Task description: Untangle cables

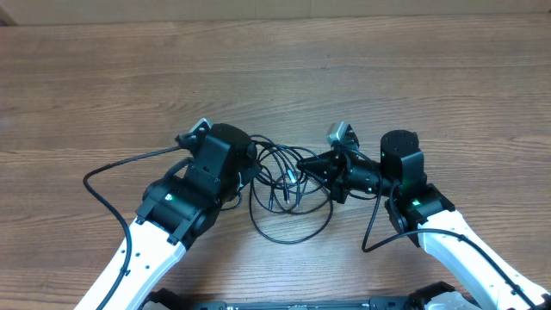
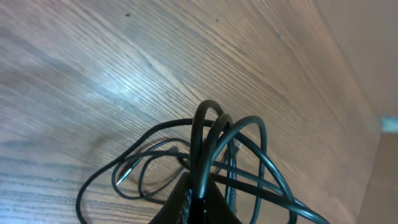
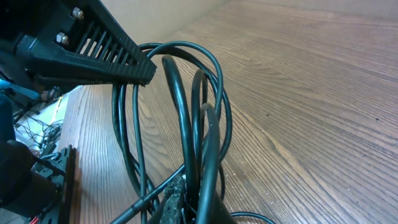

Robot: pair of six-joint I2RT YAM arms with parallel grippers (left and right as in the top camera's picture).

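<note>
**Black cords pinched from both sides, knot not yet opened**

You've got the cables [image 1: 286,182] bunched mid-table [image 1: 275,69], right between the two arms. Your left claw [image 2: 199,200] is clamped tight on several loops that fan up out of its tips in the left wrist view. Your right claw [image 3: 188,202] is just as tightly closed on a sheaf of cords that rise straight out of it. Overhead, the two claws sit close together with the tangle between them. One big loop sags toward you above the wood.

My read: you're at the grab-and-separate step, with both holds made and the snarl intact. Each claw seems to have more than one strand, so pulling apart could cinch the knot rather than free it. The next move calls for a slow, gentle spread of the arms while you watch which loops slide. If they bind, let go with one claw and re-pick a single cord near a plug end. I can make out some plug ends from here.
</note>
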